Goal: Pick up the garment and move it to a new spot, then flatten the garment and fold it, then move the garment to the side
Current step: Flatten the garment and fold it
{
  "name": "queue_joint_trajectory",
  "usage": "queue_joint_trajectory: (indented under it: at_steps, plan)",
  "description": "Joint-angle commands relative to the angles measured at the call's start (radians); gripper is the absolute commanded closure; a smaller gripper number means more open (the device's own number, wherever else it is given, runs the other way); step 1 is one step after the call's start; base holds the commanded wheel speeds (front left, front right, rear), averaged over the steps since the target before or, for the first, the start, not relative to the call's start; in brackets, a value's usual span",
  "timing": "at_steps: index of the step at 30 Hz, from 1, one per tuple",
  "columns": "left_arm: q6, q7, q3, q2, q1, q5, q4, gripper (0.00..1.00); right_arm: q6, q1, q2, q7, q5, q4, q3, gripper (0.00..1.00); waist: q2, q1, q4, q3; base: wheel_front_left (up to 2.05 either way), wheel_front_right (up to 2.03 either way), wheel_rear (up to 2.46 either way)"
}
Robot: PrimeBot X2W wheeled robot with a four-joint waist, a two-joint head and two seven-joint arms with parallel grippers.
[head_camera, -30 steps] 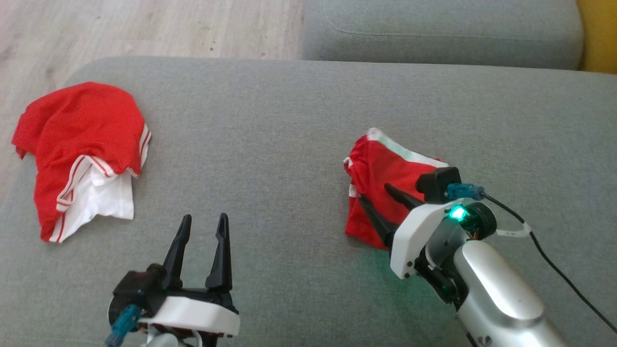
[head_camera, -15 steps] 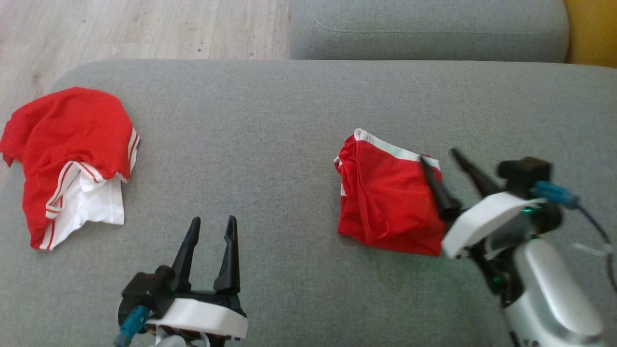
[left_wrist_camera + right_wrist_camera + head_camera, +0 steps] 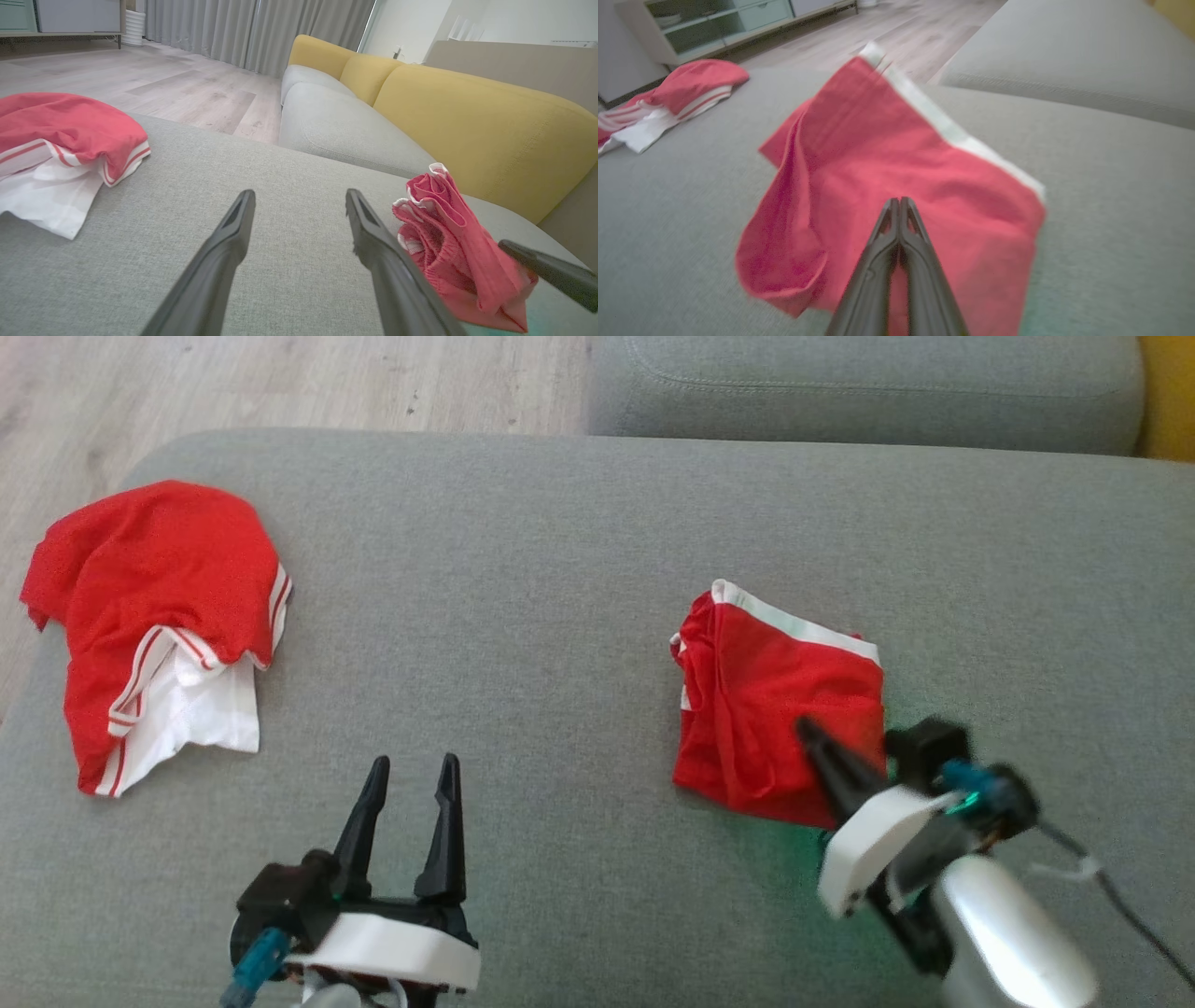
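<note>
The right gripper [image 3: 808, 729] has been drawn back from the right edge of the folded red shorts [image 3: 766, 709] to their near right corner, and its fingers, spread half a second ago, are now pressed together. In the right wrist view the closed tips [image 3: 900, 201] lie over the red cloth [image 3: 896, 149]; whether any fabric is pinched between them cannot be told. The shorts, edged with a white band, are seen lying on the grey sofa cushion [image 3: 523, 569], right of centre. The left gripper [image 3: 414, 761] is held over bare cushion with its fingers fully parted and nothing between them. A second red-and-white garment [image 3: 149, 607] is heaped at the cushion's far left corner, well apart from the shorts.
</note>
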Motion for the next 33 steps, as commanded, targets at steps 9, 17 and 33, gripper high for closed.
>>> queue_joint_trajectory:
  at_steps: [9, 17, 33]
  plan:
    - [0.006, -0.014, 0.048, 0.013, -0.046, 0.004, -0.03, 0.0, 0.007, -0.162, 0.077, -0.101, 0.035, 0.175, 0.221, 1.0, 0.0, 0.0, 0.021, 0.013, 0.0, 0.0, 0.0]
    - [0.006, -0.015, 0.05, 0.008, -0.048, 0.005, -0.027, 0.0, 0.007, -0.226, 0.102, -0.127, 0.091, 0.271, 0.363, 1.0, 0.0, 0.0, 0.029, 0.014, 0.0, 0.0, 0.0]
    - [0.009, -0.017, 0.069, 0.01, -0.025, 0.006, -0.029, 0.0, 0.007, -0.277, 0.059, -0.262, 0.141, 0.223, 0.19, 1.0, 0.0, 0.0, -0.01, -0.017, 0.0, 0.0, 0.0]
